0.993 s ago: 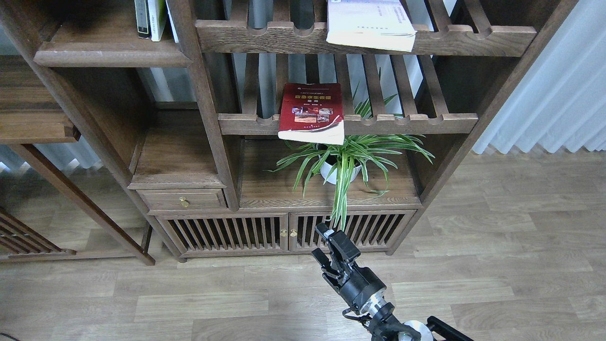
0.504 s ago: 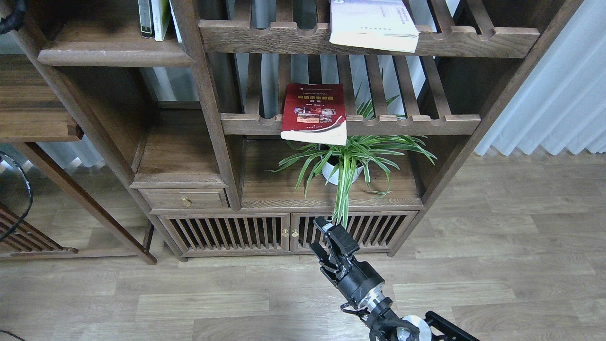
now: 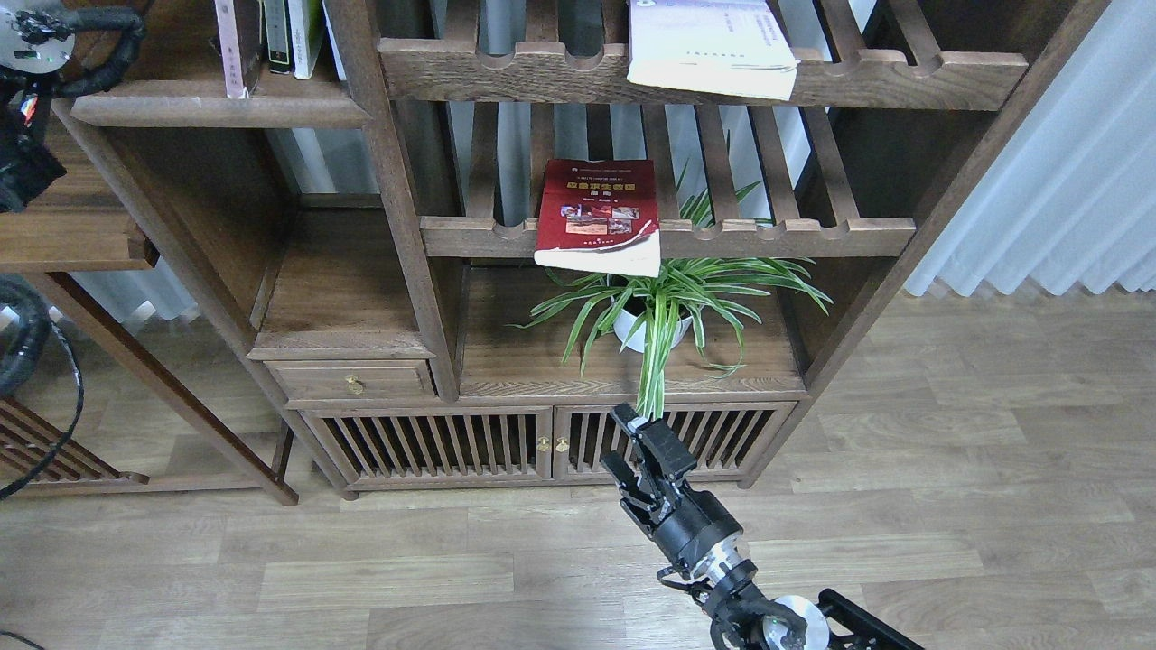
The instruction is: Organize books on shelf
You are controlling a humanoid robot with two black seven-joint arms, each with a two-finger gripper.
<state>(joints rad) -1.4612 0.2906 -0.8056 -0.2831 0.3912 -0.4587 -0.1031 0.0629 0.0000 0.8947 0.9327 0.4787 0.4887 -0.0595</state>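
1. My right gripper (image 3: 629, 444) hangs low in front of the cabinet doors (image 3: 551, 442), just under the plant's longest drooping leaves. Its two fingers are parted with nothing between them.
2. My left arm (image 3: 32, 54) enters at the top left corner beside the shelf (image 3: 217, 106). Only dark housing and cables show there, so I cannot tell how its gripper stands.
3. The red book (image 3: 598, 214) lies flat on the middle slatted rack (image 3: 777, 236), cover up, its near edge overhanging the scalloped rail above the plant (image 3: 664, 307).
4. The pale book (image 3: 709, 45) lies flat on the upper slatted rack (image 3: 903, 68), also overhanging the rail, to the right of and above the red one.
5. On the shelf, upper left, a few books stand upright: a pinkish spine (image 3: 230, 45) just left of a dark spine (image 3: 275, 36) and a white-green one (image 3: 305, 36). They are cut off by the top edge, so I cannot read the covers.
6. The plant sits in a white pot on the cabinet top, below the red book.
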